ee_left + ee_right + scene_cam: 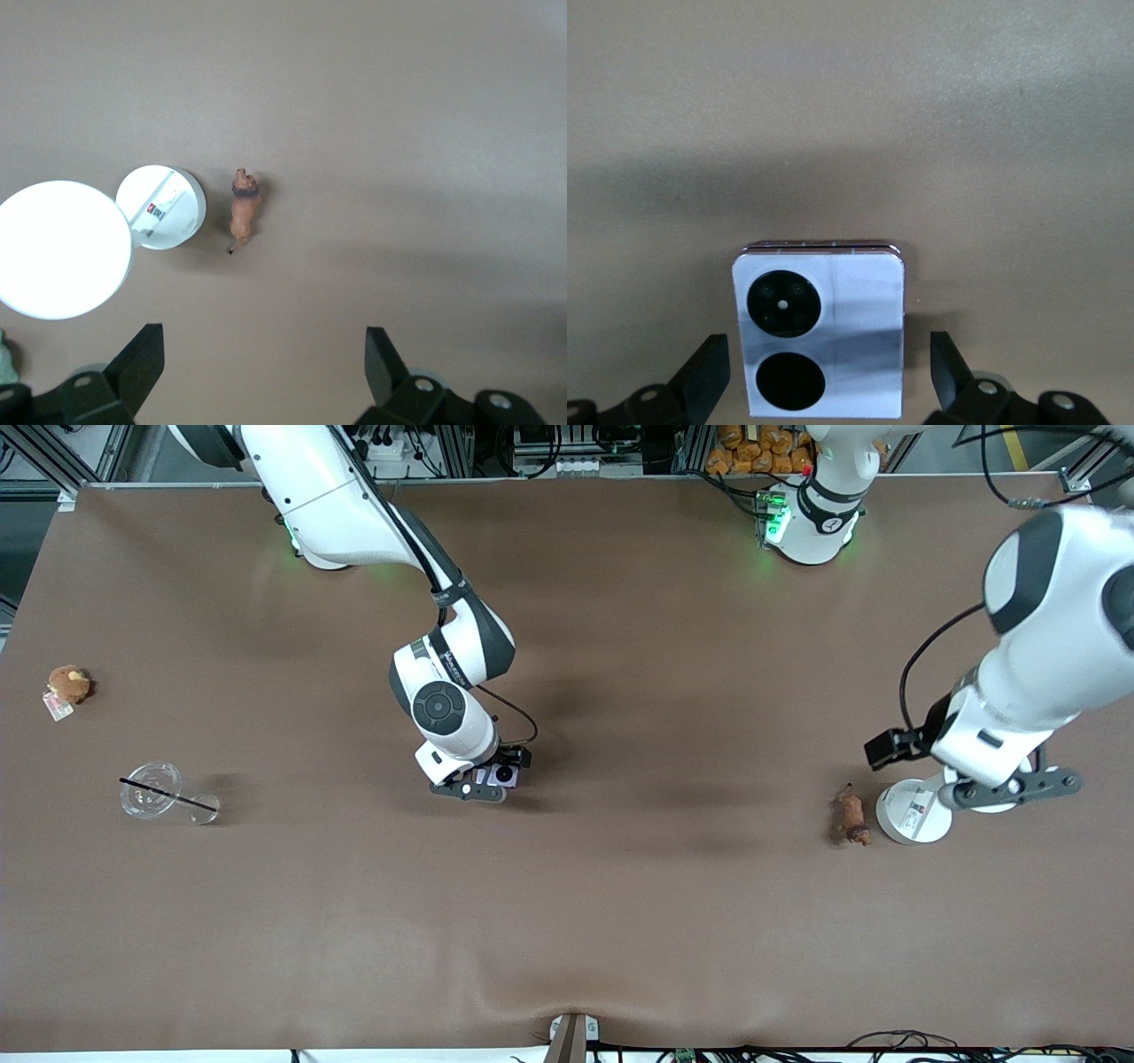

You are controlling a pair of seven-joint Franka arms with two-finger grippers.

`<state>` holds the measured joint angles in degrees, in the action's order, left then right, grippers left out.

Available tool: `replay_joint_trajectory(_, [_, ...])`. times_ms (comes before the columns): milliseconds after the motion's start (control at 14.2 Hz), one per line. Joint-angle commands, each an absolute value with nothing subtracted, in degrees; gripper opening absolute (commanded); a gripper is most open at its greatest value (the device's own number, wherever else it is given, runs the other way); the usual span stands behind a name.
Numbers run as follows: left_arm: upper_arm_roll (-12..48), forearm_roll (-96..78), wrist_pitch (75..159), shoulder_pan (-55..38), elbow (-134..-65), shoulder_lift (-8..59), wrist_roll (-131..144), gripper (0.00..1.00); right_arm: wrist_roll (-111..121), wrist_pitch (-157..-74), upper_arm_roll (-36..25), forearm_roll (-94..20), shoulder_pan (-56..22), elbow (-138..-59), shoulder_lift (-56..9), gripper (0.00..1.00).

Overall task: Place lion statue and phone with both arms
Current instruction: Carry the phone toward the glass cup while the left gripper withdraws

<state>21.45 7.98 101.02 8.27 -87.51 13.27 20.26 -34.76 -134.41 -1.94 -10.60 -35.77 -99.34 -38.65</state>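
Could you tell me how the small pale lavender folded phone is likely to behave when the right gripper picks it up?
The pale lavender folded phone looks rigid, so it should not flex. Its face shows a sheen, so it may slip between the fingers of the open right gripper. Lying flat on the brown table, it seems unlikely to roll.

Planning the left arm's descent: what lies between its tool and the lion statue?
Only bare table, as the left wrist view shows; left tool open over it, lion statue untouched.
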Motion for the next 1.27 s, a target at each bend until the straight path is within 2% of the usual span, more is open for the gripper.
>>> replay_joint_trajectory(0, [22.8,4.4,96.8,8.9,-87.8,9.7,19.2,1.00,-35.5,-134.6,-2.3,-11.5,-36.4,-97.8,-40.1,1.00])
replay_joint_trajectory(634, [22.1,1.7,91.8,8.9,-87.9,4.1,14.5,1.00,-37.9,-135.4,-2.4,-11.3,-38.1,-99.0,-40.5,1.00])
replay_joint_trajectory(704, [22.0,1.7,91.5,8.9,-87.9,3.8,14.5,1.00,-37.9,-135.9,-2.5,-11.3,-38.3,-99.9,-40.3,0.79])
replay_joint_trajectory(775, [22.0,1.7,91.5,8.9,-87.9,3.7,14.5,1.00,-38.1,-135.9,-2.4,-11.3,-38.3,-100.3,-40.2,0.44])
replay_joint_trajectory(845, [22.0,1.8,91.5,8.9,-87.8,3.7,14.5,1.00,-39.4,-135.8,-2.5,-11.2,-38.4,-100.5,-40.0,0.25])
replay_joint_trajectory(915, [22.1,1.8,91.5,8.9,-87.8,3.6,14.2,1.00,-41.2,-135.9,-2.5,-11.2,-38.6,-100.5,-39.9,0.16])
replay_joint_trajectory(986, [22.1,1.8,91.5,9.0,-87.7,3.4,13.4,1.00,-41.6,-135.9,-2.5,-11.2,-38.7,-100.5,-39.6,0.13])
replay_joint_trajectory(1197, [22.0,2.0,91.4,9.1,-87.6,1.9,12.3,1.00,-41.6,-133.3,-3.1,-11.2,-36.7,-102.6,-33.6,0.13])
